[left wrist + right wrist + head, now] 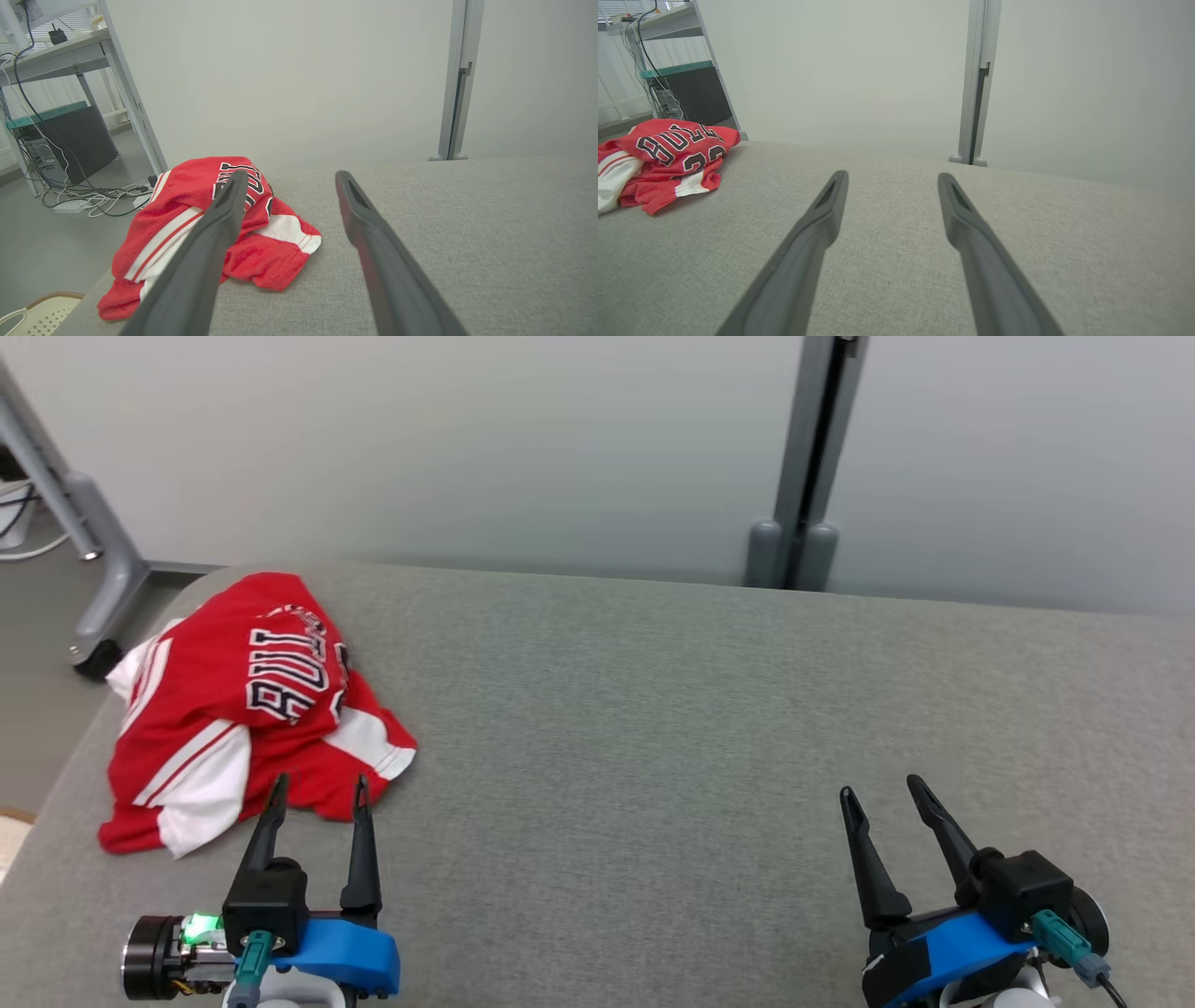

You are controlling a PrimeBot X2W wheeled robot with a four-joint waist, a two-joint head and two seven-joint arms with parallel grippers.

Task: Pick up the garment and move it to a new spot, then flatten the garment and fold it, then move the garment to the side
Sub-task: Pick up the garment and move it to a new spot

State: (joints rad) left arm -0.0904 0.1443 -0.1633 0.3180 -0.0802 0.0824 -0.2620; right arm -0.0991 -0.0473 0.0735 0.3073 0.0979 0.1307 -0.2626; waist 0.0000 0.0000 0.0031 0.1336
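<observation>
Red jersey point(252, 709), crumpled at far left of table point(653, 709); left claw point(319, 789) parted, empty, poised near it for pickup; right claw point(882, 791) likewise parted.

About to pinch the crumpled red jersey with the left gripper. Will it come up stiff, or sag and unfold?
Probably floppy: the red jersey lies in soft, layered folds, so one pinch likely lifts a layer while the rest drapes. It looks thin, so likely light. On the fabric-covered table, pushing would probably bunch it.

A grey fabric-covered worktop point(672, 728) carries a crumpled red-and-white garment point(224, 709), heaped by the worktop's far left corner.
</observation>
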